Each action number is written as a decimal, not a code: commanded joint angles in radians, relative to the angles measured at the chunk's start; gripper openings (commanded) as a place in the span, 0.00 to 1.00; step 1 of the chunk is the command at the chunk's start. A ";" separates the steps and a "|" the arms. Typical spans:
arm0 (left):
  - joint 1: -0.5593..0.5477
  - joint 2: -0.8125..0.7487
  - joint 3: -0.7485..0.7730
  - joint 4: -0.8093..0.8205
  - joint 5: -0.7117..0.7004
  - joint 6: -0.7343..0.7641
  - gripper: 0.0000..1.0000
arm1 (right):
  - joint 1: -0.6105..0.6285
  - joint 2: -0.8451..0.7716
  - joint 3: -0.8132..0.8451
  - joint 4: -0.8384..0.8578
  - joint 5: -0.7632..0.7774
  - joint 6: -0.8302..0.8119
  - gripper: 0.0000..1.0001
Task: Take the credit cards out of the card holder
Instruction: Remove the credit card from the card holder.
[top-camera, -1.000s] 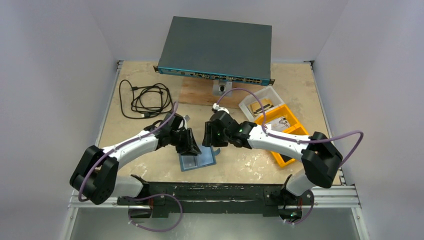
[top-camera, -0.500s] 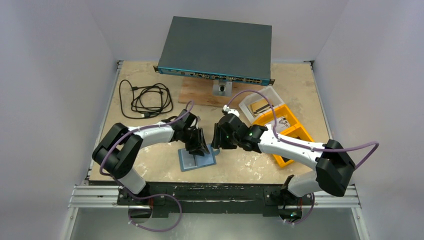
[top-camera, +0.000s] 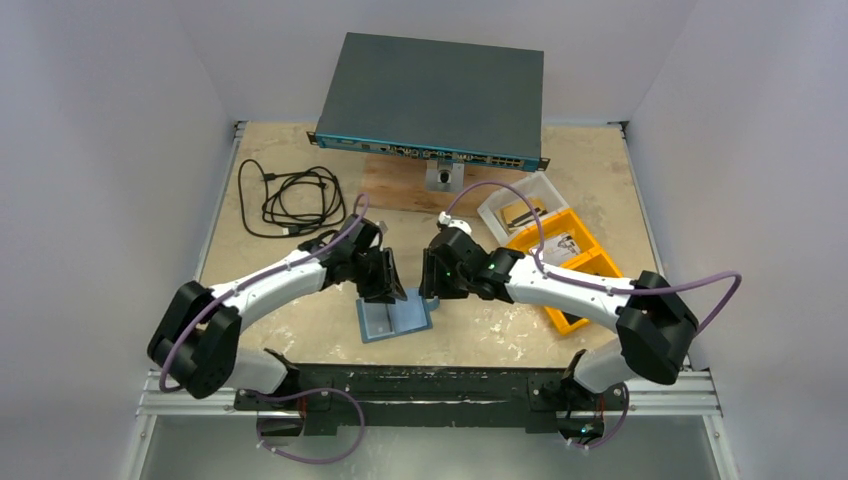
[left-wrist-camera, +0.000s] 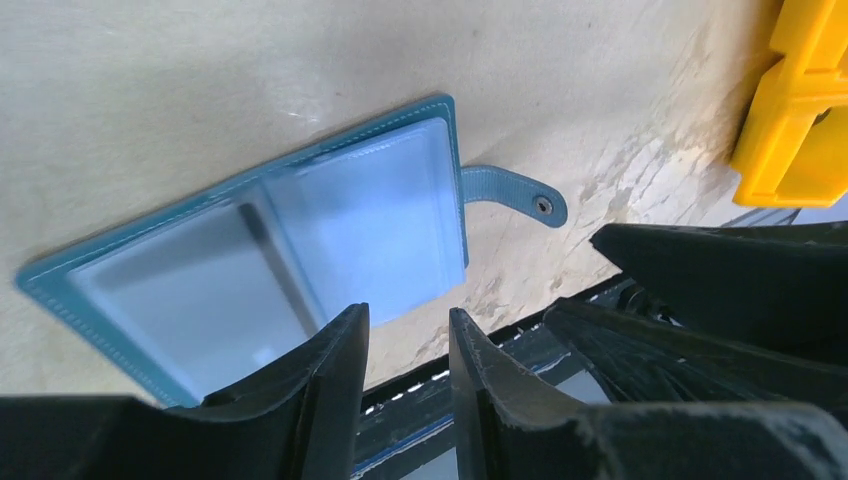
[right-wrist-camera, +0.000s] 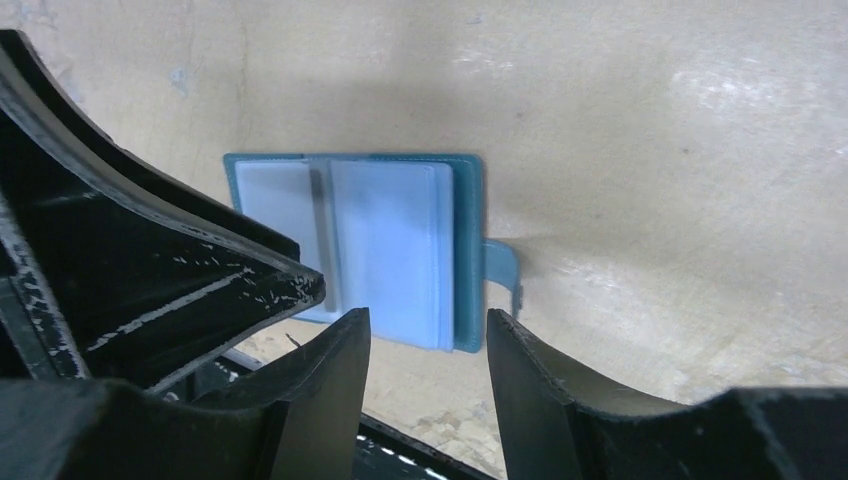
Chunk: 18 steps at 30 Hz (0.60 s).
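1. Lying open and flat on the beige wooden bench (top-camera: 500, 335), the teal-blue folding card holder (top-camera: 395, 318) sits under the left end effector (top-camera: 388, 290) and right end effector (top-camera: 433, 288).
2. Left wrist: fingers narrowly parted, empty, clear of the holder's pockets.
3. Right wrist: fingers moderately parted, empty. Whether the pockets hold cards cannot be told.

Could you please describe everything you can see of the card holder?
The card holder is a teal-blue, leather-like folding wallet with stitched edges, lying open and flat on the beige table near its front edge. Two clear, glossy pockets face up side by side, split by a central fold; their contents are unclear. A short strap with a snap sticks out from one end. Nothing but the table appears to touch it.
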 joint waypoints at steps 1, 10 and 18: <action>0.050 -0.088 -0.023 -0.085 -0.071 0.030 0.35 | 0.028 0.027 0.086 0.041 -0.020 -0.014 0.46; 0.221 -0.258 -0.153 -0.176 -0.098 0.050 0.31 | 0.113 0.210 0.207 0.060 -0.057 -0.033 0.45; 0.330 -0.338 -0.176 -0.261 -0.168 0.047 0.32 | 0.179 0.404 0.389 -0.045 0.025 -0.083 0.45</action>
